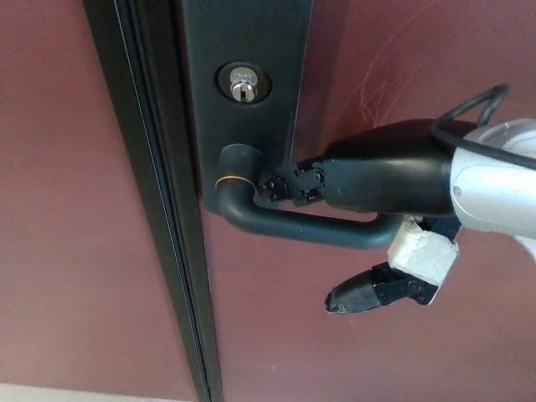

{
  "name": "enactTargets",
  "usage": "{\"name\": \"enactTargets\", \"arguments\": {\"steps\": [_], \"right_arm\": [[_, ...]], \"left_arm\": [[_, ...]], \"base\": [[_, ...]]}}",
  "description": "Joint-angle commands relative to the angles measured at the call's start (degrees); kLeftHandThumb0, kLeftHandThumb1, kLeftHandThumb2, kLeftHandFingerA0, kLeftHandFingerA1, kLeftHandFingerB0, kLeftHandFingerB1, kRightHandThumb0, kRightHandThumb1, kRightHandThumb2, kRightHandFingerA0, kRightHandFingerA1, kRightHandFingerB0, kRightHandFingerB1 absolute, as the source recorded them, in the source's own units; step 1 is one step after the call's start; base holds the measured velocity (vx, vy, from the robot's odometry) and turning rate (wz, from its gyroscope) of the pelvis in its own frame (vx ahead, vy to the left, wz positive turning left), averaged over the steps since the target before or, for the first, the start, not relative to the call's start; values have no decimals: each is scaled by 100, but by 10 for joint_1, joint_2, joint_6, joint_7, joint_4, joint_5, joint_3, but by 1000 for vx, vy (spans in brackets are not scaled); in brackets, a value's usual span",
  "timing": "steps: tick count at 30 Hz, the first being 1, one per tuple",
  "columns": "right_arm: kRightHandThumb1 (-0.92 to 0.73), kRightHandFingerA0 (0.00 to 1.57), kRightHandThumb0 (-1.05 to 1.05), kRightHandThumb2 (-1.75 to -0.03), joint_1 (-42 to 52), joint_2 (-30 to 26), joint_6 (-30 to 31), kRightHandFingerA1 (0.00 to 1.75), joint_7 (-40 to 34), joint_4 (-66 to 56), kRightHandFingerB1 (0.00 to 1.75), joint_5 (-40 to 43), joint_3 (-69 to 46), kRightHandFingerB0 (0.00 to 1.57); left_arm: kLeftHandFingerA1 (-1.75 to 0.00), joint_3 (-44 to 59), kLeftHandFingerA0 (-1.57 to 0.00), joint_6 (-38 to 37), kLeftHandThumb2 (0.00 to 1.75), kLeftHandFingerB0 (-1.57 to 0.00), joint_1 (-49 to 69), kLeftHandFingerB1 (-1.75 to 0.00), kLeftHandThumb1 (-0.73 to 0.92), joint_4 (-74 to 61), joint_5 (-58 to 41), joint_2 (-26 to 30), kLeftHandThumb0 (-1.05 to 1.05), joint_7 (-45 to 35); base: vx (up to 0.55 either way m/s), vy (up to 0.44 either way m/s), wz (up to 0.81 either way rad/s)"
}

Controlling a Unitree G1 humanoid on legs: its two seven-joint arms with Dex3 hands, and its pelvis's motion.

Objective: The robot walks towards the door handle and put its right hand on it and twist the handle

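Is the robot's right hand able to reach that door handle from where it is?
Probably yes: the right hand already lies along the top of the handle, one finger hanging below it, and nothing stands between them.

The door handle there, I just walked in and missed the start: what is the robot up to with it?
The robot's right hand lies on the black door handle, one finger along its top and the thumb hanging below, apart from the lever. The lever slopes slightly down toward its free end. The keyhole sits above on the dark plate. No left hand shows.
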Motion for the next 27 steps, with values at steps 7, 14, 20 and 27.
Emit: {"name": "enactTargets", "arguments": {"steps": [7, 14, 20, 27], "right_arm": [[-61, 0, -93, -94, 6, -111, 5, 0, -95, -51, 0, -207, -64, 0], [-60, 0, -92, -94, 42, -180, 9, 0, -72, -87, 0, -152, -160, 0], [-60, 0, -92, -93, 119, -249, 5, 0, -39, -121, 0, -86, -314, 0], [-60, 0, -94, -96, 333, -214, -63, 1, 148, -145, 0, -70, -733, 0]], "left_arm": [[-53, 0, -77, -2, 57, -59, 10, -45, 57, 2, 6, 1, -27, -13], [-53, 4, -77, -1, 57, -59, 11, -45, 57, 1, 2, -2, -27, -11], [-53, 2, -77, 0, 57, -59, 5, -45, 57, 1, 4, -1, -27, -10], [-53, -3, -77, 3, 57, -60, 0, -45, 57, 8, 11, 3, -27, -7]], "base": [[0, 0, 0], [0, 0, 0], [0, 0, 0], [0, 0, 0]]}}
